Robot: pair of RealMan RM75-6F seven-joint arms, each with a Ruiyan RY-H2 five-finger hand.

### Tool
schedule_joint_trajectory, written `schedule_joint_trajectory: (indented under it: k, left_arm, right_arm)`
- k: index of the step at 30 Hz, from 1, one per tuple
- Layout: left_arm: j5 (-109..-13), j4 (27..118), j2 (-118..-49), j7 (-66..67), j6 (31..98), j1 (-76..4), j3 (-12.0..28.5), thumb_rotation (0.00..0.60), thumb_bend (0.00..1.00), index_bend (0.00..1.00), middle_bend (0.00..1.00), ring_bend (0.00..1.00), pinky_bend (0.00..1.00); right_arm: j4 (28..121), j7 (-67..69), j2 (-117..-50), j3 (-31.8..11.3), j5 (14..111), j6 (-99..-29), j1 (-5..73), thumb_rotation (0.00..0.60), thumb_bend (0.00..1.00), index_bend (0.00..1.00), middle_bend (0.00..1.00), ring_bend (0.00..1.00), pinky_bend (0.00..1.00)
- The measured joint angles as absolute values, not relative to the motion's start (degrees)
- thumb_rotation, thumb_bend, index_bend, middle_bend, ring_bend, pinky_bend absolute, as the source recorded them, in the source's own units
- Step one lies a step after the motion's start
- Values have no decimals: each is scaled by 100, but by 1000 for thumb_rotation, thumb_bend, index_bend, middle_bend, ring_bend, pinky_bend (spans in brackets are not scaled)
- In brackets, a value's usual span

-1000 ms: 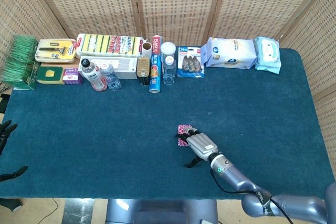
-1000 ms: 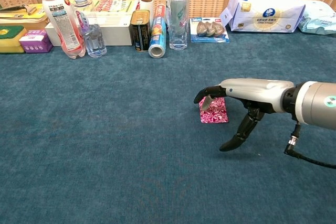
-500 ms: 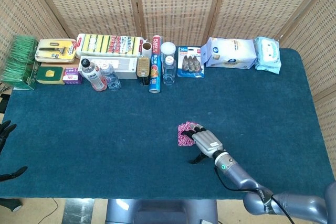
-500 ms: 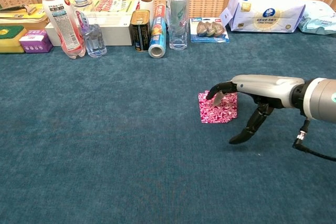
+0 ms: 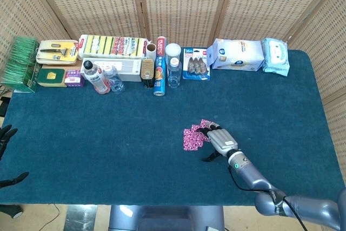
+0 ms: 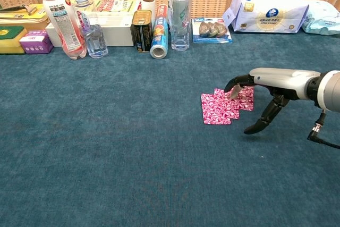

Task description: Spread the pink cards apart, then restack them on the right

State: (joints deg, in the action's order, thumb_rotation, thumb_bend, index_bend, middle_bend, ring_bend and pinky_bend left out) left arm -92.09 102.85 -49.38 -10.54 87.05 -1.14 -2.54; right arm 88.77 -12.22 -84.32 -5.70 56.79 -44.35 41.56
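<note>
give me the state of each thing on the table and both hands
pink cards: fanned out flat on the cloth, overlapping
right hand: fingertips resting on the rightmost card, thumb hanging below
left hand: at the table's left edge, holding nothing
tall bottle: upright, capped
foil roll: lying on its side
wipes pack: lying flat, closed

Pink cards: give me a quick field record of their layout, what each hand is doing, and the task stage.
cards: pink cards fanned into an overlapping row on the blue cloth, not yet separated
right hand: right hand, fingertips resting on the rightmost card, thumb hanging clear
left hand: left hand at the table's left edge, off the cards, holding nothing
back row: bottles and packets, untouched
stage: spreading under way; restack not begun
</note>
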Motion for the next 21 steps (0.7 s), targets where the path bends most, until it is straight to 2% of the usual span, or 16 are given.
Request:
schedule_joint_trajectory:
  k: [21]
  left_arm:
    - [-9237,10276,-4920,-1147,8750,-97,-261,600,73,0,0,0,14]
  right_arm:
    - [8537,-1242,-8140,-761,5007,-4422,4247,506,0,159,218,15,0]
